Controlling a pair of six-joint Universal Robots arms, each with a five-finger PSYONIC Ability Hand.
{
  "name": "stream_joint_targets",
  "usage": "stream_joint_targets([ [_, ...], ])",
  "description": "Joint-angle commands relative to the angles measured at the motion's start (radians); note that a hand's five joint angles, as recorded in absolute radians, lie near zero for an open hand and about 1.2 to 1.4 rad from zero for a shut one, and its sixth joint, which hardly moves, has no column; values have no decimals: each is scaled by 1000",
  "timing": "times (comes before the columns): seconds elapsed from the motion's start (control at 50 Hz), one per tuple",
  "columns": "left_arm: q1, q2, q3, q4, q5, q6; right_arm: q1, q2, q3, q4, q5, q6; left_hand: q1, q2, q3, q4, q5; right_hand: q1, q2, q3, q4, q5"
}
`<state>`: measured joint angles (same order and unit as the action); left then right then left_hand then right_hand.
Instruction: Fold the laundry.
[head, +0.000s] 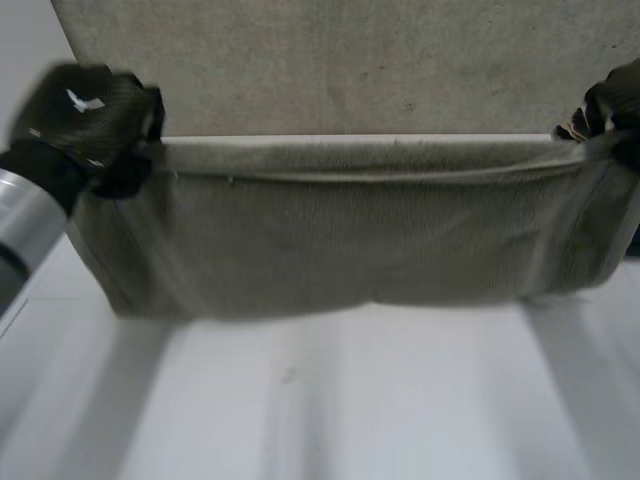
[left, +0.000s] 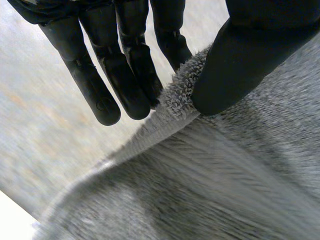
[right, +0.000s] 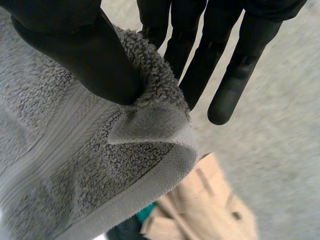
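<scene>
Left hand: the left hand (head: 85, 120) is sitting at the upper left of the head view, pinching one end corner of the towel (head: 340, 240) between thumb (left: 245, 60) and straight fingers (left: 125, 75).
Right hand: the right hand (head: 615, 100) is sitting at the upper right edge, pinching the opposite corner, with the thumb (right: 80, 45) pressing the terry against the fingers.
Towel: it is hanging taut between the two hands across the middle of the frame, its lower edge sagging above the white worktop (head: 300, 400). What looks like bare concrete is showing along the top.
Long axis: it is running left to right, level, from hand to hand.
Deciding relation: the whole towel is hanging between the hands, so neither hand seems nearer; both would likely need to travel together.
Other: a beige bundle (right: 205, 200) is lying below the right hand's fingertips.
</scene>
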<state>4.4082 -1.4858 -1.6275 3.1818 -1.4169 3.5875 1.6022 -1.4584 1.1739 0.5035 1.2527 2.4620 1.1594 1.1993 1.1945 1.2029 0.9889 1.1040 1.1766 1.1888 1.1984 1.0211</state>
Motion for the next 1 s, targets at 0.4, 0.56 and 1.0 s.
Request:
stream_joint_targets([
  [0.4,45,-435,505,604,-63,30,156,309,-243,-961,278,315,237,197,202,193,233,292,220,207,198,201],
  [0.56,46,-392,229,491,-65,37,170,309,-123,-843,211,308,237,197,202,193,233,292,220,207,198,201],
  [1.0,112,-608,-195,659,-36,34,133,348,406,-735,90,284,-85,-125,-120,-128,-89,292,220,207,198,201],
])
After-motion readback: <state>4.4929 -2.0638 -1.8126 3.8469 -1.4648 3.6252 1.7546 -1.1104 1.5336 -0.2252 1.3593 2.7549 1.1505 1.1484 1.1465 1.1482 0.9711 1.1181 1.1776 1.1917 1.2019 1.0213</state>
